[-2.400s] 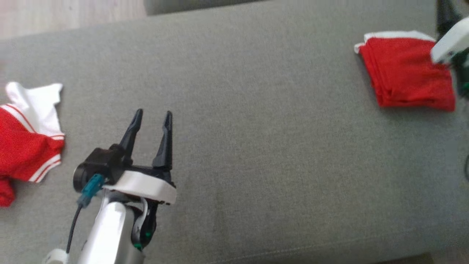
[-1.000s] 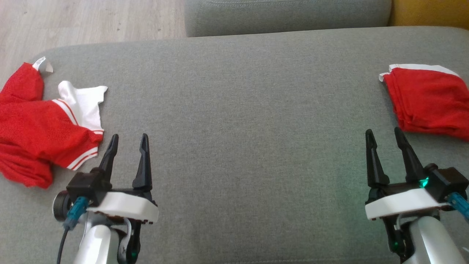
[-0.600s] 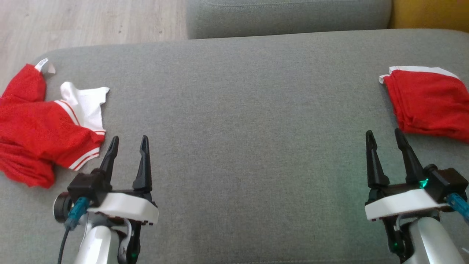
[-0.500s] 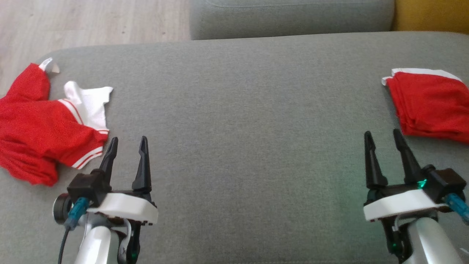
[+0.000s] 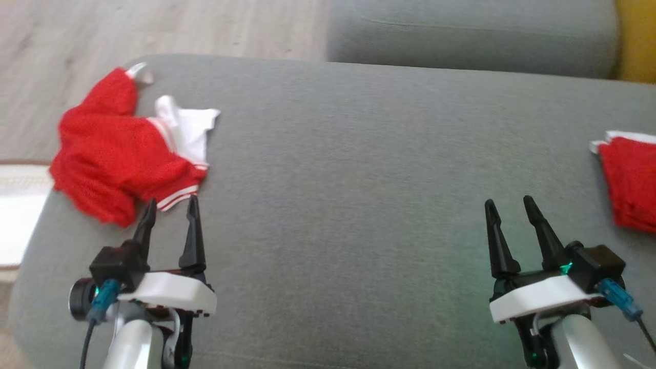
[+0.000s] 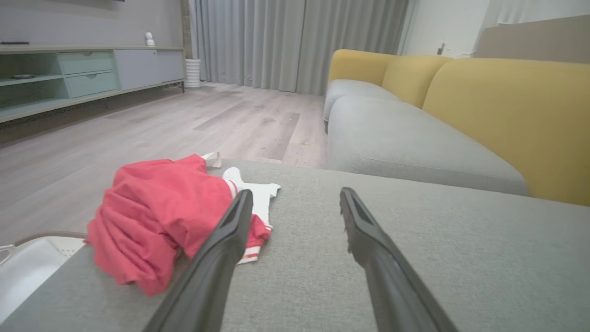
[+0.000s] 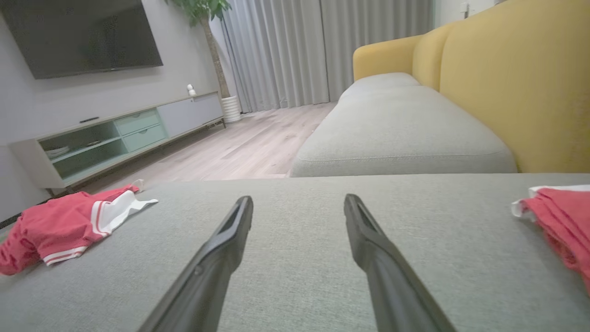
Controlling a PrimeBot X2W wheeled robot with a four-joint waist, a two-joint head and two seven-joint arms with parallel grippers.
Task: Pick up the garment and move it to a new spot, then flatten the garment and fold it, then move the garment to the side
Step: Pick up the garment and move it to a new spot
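Spreading across most of the head view, a broad grey cushion [image 5: 359, 179] carries everything in play. Behind it runs a sofa with a second grey seat [image 5: 461, 41] and a yellow back [image 6: 507, 110], and pale wooden floor [image 5: 154, 25] stretches off to a low cabinet [image 6: 69, 78] and long grey curtains [image 6: 299, 41]. A white container [image 6: 32, 265] sits on the floor just beside the cushion's left end.

At the cushion's far left corner lies the crumpled red garment [image 5: 113, 154], bunched in a heap with a white panel and white-striped hem turned toward the middle. At the opposite right edge, well apart from it, lies a folded red garment [image 5: 630, 184], a neat stack with a white edge along its far side, partly cut off by the frame.

The left gripper [image 5: 171, 201] sits over the near left part of the cushion, its jaws spread wide with nothing between them, tips just short of the crumpled garment's striped hem. The right gripper [image 5: 509, 201] sits over the near right part, jaws equally wide and holding nothing, near the folded stack but not touching it.

A small pale label [image 5: 139, 72] sticks out at the crumpled garment's far tip.
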